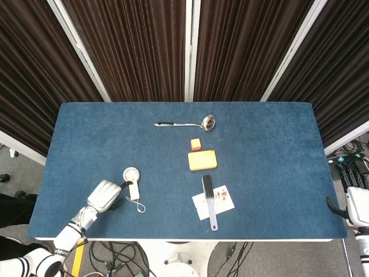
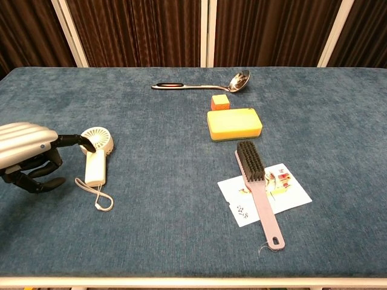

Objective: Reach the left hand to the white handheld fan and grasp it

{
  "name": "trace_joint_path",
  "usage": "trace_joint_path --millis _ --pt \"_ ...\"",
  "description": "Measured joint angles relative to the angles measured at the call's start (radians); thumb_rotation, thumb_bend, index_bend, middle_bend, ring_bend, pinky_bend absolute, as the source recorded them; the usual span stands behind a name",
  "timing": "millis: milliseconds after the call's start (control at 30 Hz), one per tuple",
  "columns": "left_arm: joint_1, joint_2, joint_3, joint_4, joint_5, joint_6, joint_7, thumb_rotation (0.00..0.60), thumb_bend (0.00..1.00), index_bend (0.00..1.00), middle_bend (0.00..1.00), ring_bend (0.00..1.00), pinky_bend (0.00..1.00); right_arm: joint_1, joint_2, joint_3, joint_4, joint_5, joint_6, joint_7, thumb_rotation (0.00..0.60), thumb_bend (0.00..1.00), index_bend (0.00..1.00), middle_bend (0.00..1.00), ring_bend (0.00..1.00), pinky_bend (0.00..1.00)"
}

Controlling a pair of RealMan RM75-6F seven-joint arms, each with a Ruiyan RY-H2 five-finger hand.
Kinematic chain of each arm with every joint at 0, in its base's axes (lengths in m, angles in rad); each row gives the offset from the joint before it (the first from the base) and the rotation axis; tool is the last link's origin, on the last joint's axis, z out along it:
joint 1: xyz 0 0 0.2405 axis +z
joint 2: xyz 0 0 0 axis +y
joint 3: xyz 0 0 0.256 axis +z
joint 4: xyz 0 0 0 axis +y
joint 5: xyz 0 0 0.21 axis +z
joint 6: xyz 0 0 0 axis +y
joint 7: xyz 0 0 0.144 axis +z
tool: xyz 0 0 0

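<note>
The white handheld fan (image 1: 131, 178) lies flat near the table's front left, round head away from me, handle and wrist loop (image 2: 103, 198) toward me. My left hand (image 1: 102, 196) rests on the cloth just left of it, silver back up, dark fingers apart. One fingertip (image 2: 88, 144) reaches the fan (image 2: 97, 158) where head meets handle; nothing is gripped. In the chest view the left hand (image 2: 27, 152) sits at the left edge. A white part of my right arm (image 1: 358, 209) shows off the table's right side; its hand is not clear.
A purple brush (image 2: 257, 187) lies on a printed card (image 2: 275, 192) at front centre-right. A yellow sponge (image 2: 234, 123), a small orange block (image 2: 221, 101) and a metal ladle (image 2: 202, 84) sit further back. The table's front edge (image 2: 181, 279) is close to the hand.
</note>
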Motion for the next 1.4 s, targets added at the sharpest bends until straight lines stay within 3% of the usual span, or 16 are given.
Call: trace_joint_path --millis 933,1200,1400 --pt "-0.011 -0.018 0.002 0.024 -0.037 -0.046 -0.029 0.600 0.41 0.23 0.85 0.84 0.86 -0.001 -0.002 -0.002 0.006 -0.002 -0.002 0.006 0.600 0.28 0.00 0.00 0.00 0.00" --pt "-0.007 0.017 -0.005 -0.042 -0.017 -0.004 -0.038 0.600 0.41 0.22 0.85 0.84 0.86 -0.001 -0.005 -0.003 0.009 -0.009 0.001 0.009 0.600 0.28 0.00 0.00 0.00 0.00" --pt "0.013 0.064 -0.013 -0.119 0.017 0.086 -0.022 0.600 0.41 0.22 0.84 0.84 0.86 0.000 -0.009 -0.004 0.014 -0.011 -0.001 0.015 0.600 0.28 0.00 0.00 0.00 0.00"
